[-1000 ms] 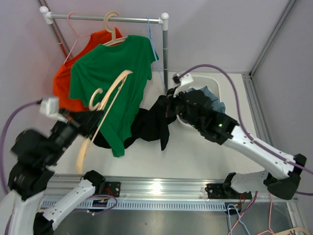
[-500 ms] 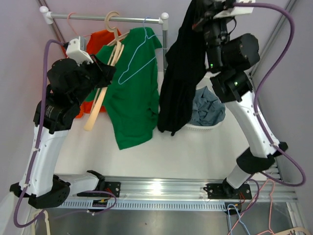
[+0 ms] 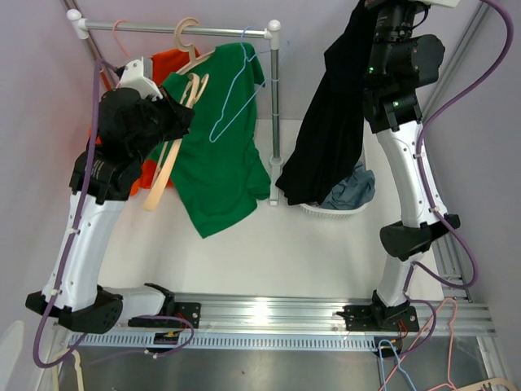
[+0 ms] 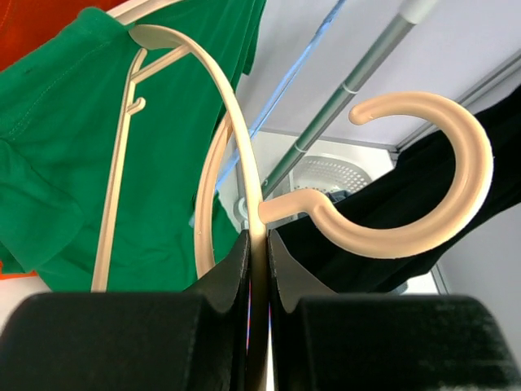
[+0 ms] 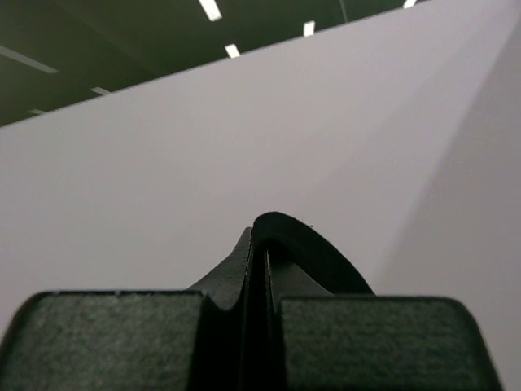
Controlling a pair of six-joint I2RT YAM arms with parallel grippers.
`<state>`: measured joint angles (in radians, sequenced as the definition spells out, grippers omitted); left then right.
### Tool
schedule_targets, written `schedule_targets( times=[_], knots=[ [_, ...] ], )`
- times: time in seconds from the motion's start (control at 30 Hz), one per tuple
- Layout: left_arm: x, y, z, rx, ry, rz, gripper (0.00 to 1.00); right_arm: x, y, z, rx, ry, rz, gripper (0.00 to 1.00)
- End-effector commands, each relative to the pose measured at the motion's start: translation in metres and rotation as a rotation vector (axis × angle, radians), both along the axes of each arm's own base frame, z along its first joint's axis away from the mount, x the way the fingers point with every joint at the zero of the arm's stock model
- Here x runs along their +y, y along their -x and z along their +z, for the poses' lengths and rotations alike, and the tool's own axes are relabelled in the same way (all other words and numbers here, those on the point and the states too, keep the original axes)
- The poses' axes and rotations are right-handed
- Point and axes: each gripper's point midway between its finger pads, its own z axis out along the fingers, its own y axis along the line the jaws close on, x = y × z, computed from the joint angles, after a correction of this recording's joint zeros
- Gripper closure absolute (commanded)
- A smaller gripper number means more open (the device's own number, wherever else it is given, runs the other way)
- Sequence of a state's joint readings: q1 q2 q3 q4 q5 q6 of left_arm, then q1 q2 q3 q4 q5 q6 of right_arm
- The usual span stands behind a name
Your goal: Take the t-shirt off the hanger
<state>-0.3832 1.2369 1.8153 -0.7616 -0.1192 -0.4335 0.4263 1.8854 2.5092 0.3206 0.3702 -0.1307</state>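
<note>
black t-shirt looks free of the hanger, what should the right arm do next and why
Probably lower the right gripper toward the white basket: the black t-shirt hangs from its shut jaws with the hem at the basket, and the beige hanger sits bare in the left gripper.

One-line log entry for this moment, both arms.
left claw: shut on wooden hanger | right claw: shut on black t-shirt, held high, hem near basket | status: black t-shirt off wooden hanger

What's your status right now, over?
Left hand shut on bare beige hanger. Right hand shut on black t-shirt, held high, hem by the basket. Nothing blocking.
</note>
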Motion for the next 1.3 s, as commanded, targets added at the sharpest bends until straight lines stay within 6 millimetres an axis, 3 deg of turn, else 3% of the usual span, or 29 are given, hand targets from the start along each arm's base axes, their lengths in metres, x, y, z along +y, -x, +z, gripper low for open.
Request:
schedule_targets(
  times=[0.0, 0.03, 0.1, 0.13, 0.17, 0.2, 0.27, 0.3, 0.33, 0.43, 0.47, 0.5, 0.53, 0.57, 0.6, 0.7, 0.8, 0.87, 1.0, 1.03, 1.1, 1.13, 1.27],
  knots=[
    [0.003, -0.013, 0.021, -0.061, 0.014, 0.005, 0.99, -0.029, 0.035, 0.022, -0.055, -0.088, 0.010, 1.00],
    [0.003, -0.017, 0.022, -0.058, 0.019, 0.005, 1.00, -0.018, 0.001, -0.023, 0.085, -0.049, -0.008, 1.00],
    [0.004, -0.023, 0.022, -0.054, 0.034, 0.003, 1.00, -0.021, -0.012, -0.071, 0.210, -0.068, -0.018, 1.00],
    [0.004, -0.026, 0.021, -0.050, 0.037, 0.002, 0.99, -0.023, -0.022, -0.124, 0.365, -0.071, -0.031, 1.00],
    [0.004, -0.032, 0.021, -0.048, 0.042, -0.002, 1.00, -0.013, -0.028, -0.166, 0.521, -0.059, 0.087, 1.00],
    [0.004, -0.035, 0.022, -0.049, 0.045, -0.006, 0.99, -0.018, -0.039, -0.208, 0.650, -0.081, 0.084, 1.00],
    [0.003, -0.044, 0.026, -0.067, 0.054, -0.009, 0.99, -0.007, -0.044, -0.296, 0.890, -0.068, 0.176, 1.00],
    [-0.005, -0.044, 0.028, -0.076, 0.061, -0.050, 0.99, -0.003, -0.039, -0.342, 1.023, -0.073, 0.191, 1.00],
    [-0.007, -0.044, 0.031, -0.087, 0.064, -0.065, 1.00, 0.007, -0.029, -0.406, 1.170, -0.111, 0.246, 1.00],
    [-0.017, -0.049, 0.047, -0.119, 0.079, -0.109, 0.99, 0.028, -0.003, -0.497, 1.374, -0.173, 0.367, 1.00],
    [-0.020, -0.052, 0.047, -0.112, 0.080, -0.123, 0.99, 0.032, 0.017, -0.553, 1.501, -0.181, 0.391, 1.00],
    [-0.024, -0.059, 0.044, -0.089, 0.078, -0.133, 0.99, 0.032, 0.020, -0.572, 1.522, -0.196, 0.388, 1.00],
    [-0.027, -0.058, 0.056, -0.107, 0.088, -0.148, 0.99, 0.032, 0.027, -0.595, 1.564, -0.213, 0.386, 1.00],
    [-0.030, -0.061, 0.055, -0.097, 0.095, -0.154, 0.99, 0.038, 0.042, -0.635, 1.666, -0.236, 0.424, 1.00],
    [-0.031, -0.065, 0.064, -0.113, 0.102, -0.158, 0.99, 0.039, 0.043, -0.649, 1.693, -0.246, 0.439, 1.00],
    [-0.038, -0.077, 0.056, -0.077, 0.113, -0.167, 1.00, 0.049, 0.051, -0.693, 1.823, -0.228, 0.475, 1.00],
    [-0.040, -0.079, 0.062, -0.077, 0.135, -0.170, 0.99, 0.050, 0.052, -0.713, 1.872, -0.212, 0.465, 1.00],
    [-0.041, -0.086, 0.054, -0.040, 0.147, -0.160, 1.00, 0.050, 0.051, -0.711, 1.863, -0.208, 0.461, 1.00],
    [-0.041, -0.094, 0.033, 0.038, 0.183, -0.134, 0.99, 0.045, 0.041, -0.671, 1.756, -0.168, 0.420, 1.00],
    [-0.039, -0.091, 0.036, 0.033, 0.199, -0.134, 0.99, 0.043, 0.034, -0.644, 1.686, -0.149, 0.390, 1.00],
    [-0.043, -0.092, 0.024, 0.066, 0.232, -0.146, 0.99, 0.037, 0.033, -0.620, 1.647, -0.119, 0.338, 1.00],
    [-0.044, -0.092, 0.020, 0.079, 0.241, -0.146, 1.00, 0.032, 0.027, -0.593, 1.580, -0.115, 0.302, 1.00],
    [-0.040, -0.082, 0.029, 0.060, 0.283, -0.134, 0.99, 0.026, 0.028, -0.549, 1.498, -0.100, 0.280, 0.98]
  ],
)
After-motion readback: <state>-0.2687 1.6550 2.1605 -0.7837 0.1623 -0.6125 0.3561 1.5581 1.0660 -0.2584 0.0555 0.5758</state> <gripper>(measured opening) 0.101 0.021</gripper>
